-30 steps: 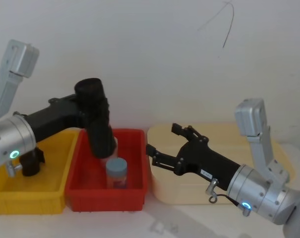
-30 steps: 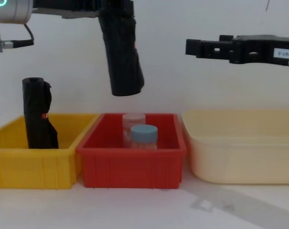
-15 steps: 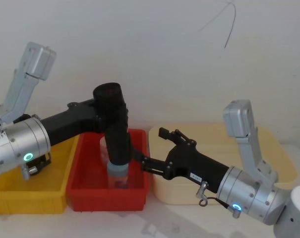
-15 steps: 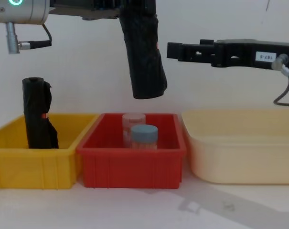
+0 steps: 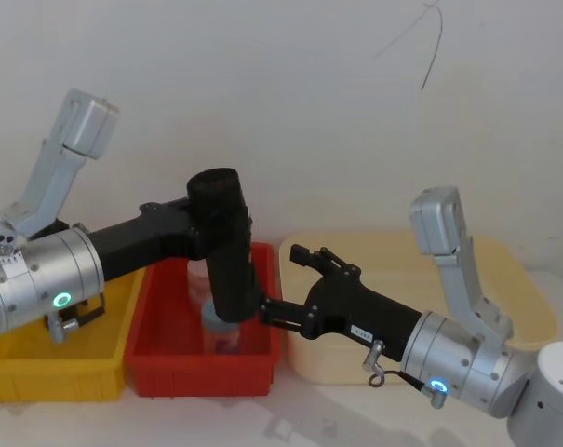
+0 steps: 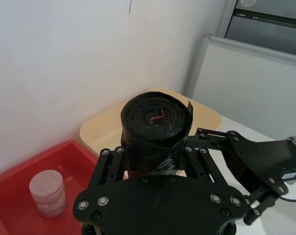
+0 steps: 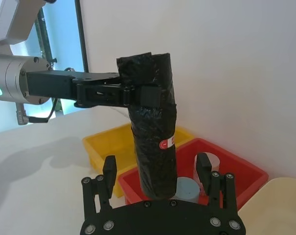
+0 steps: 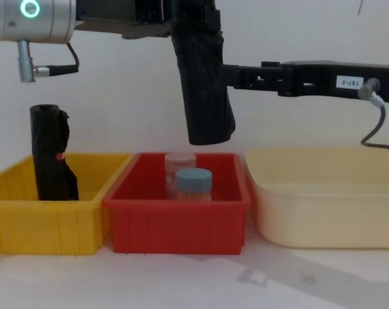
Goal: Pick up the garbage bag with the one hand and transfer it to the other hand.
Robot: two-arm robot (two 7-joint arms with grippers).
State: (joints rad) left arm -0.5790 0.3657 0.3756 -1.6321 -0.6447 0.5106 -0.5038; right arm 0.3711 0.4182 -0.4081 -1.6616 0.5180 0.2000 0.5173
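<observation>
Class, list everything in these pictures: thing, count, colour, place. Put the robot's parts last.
garbage bag: 1, black, held above the red bin
second roll: 1, black, standing in the yellow bin
yellow bin: 1, yellow, left
red bin: 1, red, middle
tub: 1, cream, right
blue-lidded jar: 1, clear, in red bin
clear jar: 1, clear, behind it
left gripper: 1, black, jaws shut on garbage bag
right gripper: 1, black, jaws open, at the garbage bag's right side

The garbage bag [image 8: 204, 84], a tight black roll with a small red mark, hangs nearly upright above the red bin [image 8: 143, 225], clear of it. The left gripper [image 7: 150, 95] clamps its upper part. Over the bin's right side, the right gripper [image 7: 156, 171] spreads its fingers either side of the roll's lower end.
</observation>
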